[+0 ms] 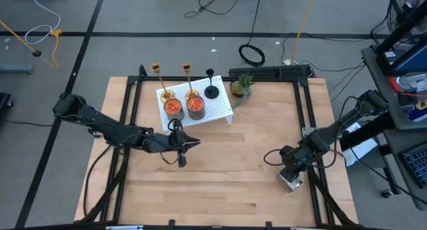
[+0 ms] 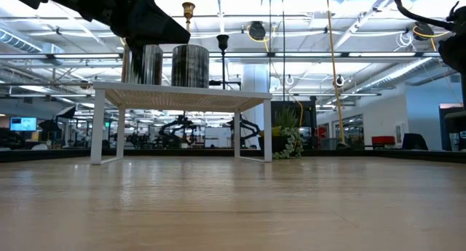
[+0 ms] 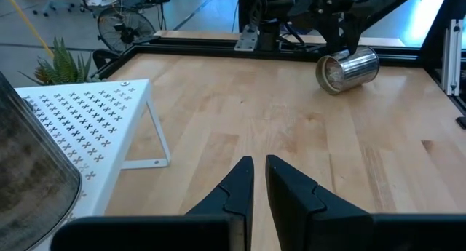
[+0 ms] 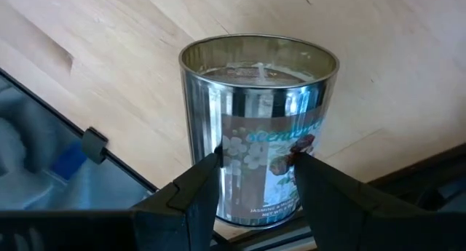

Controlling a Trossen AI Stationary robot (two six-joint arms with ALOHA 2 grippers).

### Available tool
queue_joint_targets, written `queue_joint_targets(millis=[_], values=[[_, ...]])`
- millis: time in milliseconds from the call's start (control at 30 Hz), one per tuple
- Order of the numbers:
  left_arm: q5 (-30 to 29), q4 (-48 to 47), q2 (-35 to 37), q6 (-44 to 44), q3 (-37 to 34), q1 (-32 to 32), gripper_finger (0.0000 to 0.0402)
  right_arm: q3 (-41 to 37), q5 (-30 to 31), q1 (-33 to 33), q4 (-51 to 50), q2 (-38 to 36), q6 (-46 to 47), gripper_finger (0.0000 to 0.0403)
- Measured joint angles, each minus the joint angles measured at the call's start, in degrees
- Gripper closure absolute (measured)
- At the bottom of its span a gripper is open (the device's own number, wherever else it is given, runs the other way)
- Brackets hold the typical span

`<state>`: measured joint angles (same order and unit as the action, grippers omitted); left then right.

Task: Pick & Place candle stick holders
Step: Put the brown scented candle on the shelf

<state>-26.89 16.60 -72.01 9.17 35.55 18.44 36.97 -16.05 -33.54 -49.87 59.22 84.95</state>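
You have the left gripper (image 1: pixel 193 144) hovering over the tabletop (image 1: pixel 227 170) just in front of the white perforated stand (image 1: pixel 217 109), its jaws nearly closed with only a thin slit between them and nothing in them. The right gripper (image 1: pixel 291 179) sits low near the tabletop's right edge, its jaws part open at a silver candle tin (image 4: pixel 258 127) with a floral label; in the left wrist view that tin (image 3: pixel 348 69) lies tilted on its side against the wood.

The candle stick holders are all at the back of the stand: the two gold holders (image 1: pixel 160 80) stand side by side along the rear edge, and the black holder (image 1: pixel 211 83) stands just to their right, upright on its round base. Two tins of orange candle (image 1: pixel 183 107) sit on the stand in front of the gold pair. A small potted plant (image 1: pixel 241 87) stands just beside the stand's right rear corner.
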Motion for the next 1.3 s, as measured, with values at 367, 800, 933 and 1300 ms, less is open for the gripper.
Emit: queue_joint_targets(millis=[367, 800, 933, 1300], values=[[0.02, -0.01, 0.0, 0.04, 0.0, 0.0, 0.0362, 0.0, -0.35, -0.04, 0.32, 0.02, 1.04, 0.0223], [0.04, -0.02, 0.0, 0.04, 0.0, 0.0, 0.0362, -0.13, -0.42, -0.35, 5.39, 0.02, 2.72, 0.0155], [0.03, -0.02, 0.0, 0.04, 0.0, 0.0, 0.0362, -0.13, -0.37, -0.35, 5.43, 0.07, 2.86, 0.0133], [0.02, -0.02, 0.0, 0.04, 0.0, 0.0, 0.0362, -0.28, 3.35, -0.37, 13.1, 0.13, -1.64, 0.008]])
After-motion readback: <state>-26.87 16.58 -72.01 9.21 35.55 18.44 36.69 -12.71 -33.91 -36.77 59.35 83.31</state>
